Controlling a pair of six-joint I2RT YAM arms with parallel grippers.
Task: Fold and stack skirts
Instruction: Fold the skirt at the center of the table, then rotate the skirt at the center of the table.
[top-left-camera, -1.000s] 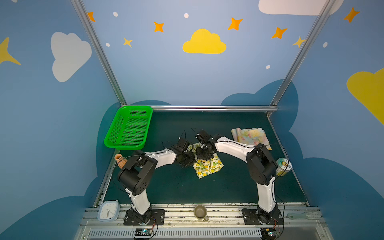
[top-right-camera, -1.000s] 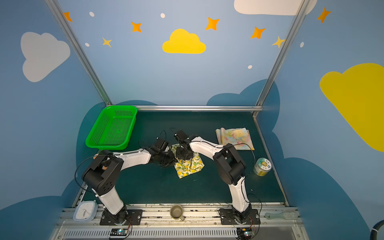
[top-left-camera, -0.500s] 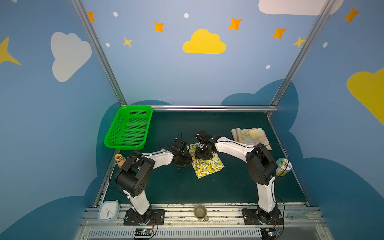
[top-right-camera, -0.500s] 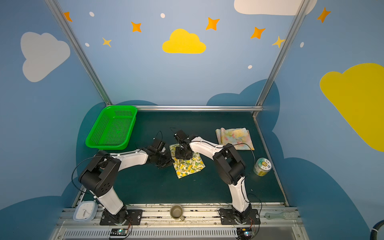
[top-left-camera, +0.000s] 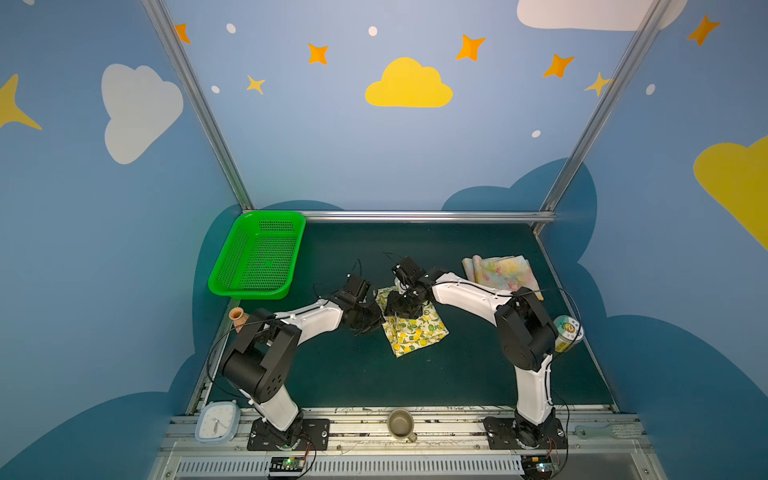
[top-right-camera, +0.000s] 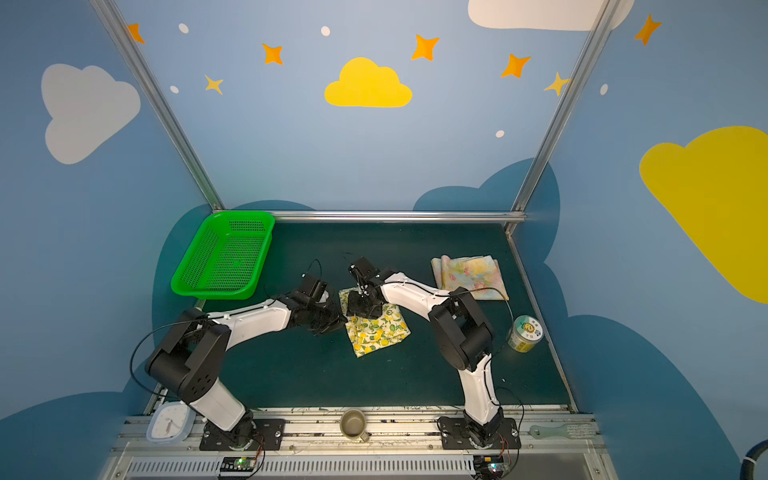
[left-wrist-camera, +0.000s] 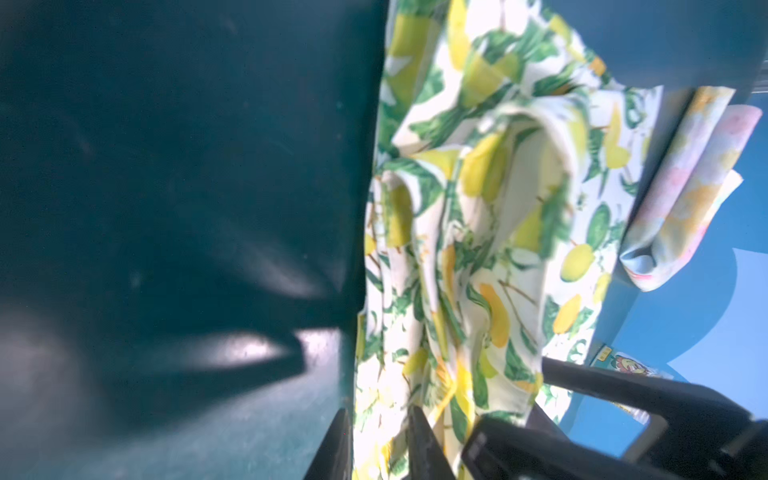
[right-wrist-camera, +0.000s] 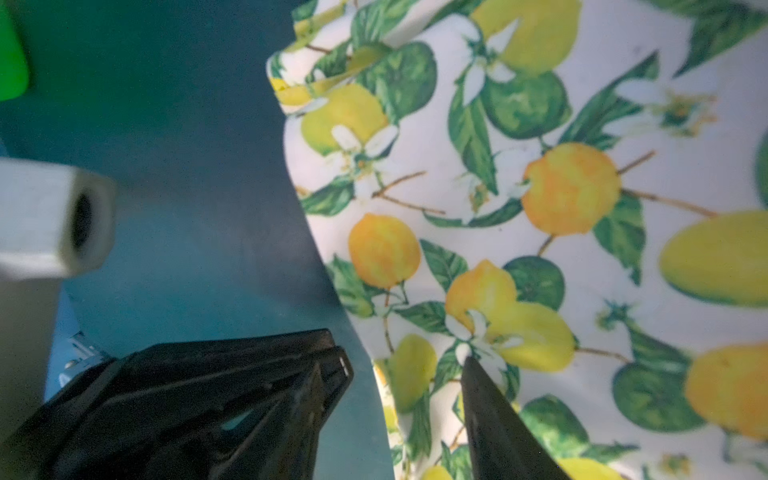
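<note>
The lemon-print skirt (top-left-camera: 415, 332) (top-right-camera: 380, 332) lies folded in the middle of the dark green mat, with both arms at its far left part. My left gripper (top-left-camera: 374, 320) (left-wrist-camera: 382, 432) is part open at the skirt's left edge, and cloth (left-wrist-camera: 457, 208) shows in the narrow gap between its fingers. My right gripper (top-left-camera: 401, 309) (right-wrist-camera: 405, 365) hovers over the far edge, jaws open. One fingertip (right-wrist-camera: 478, 386) rests over the print (right-wrist-camera: 561, 199), the other over the bare mat. The pale floral skirt (top-left-camera: 500, 272) (top-right-camera: 469, 274) lies folded at the back right.
A green mesh basket (top-left-camera: 257, 257) stands at the back left. A printed can (top-left-camera: 567, 332) sits by the right arm's elbow. A small clay pot (top-left-camera: 237, 318) is at the mat's left edge. A mug (top-left-camera: 401, 424) and a clock (top-left-camera: 218, 419) sit on the front rail.
My right gripper's jaws have spread apart over the lemon skirt's edge. The left gripper stays part open and has shifted a little to the left.
</note>
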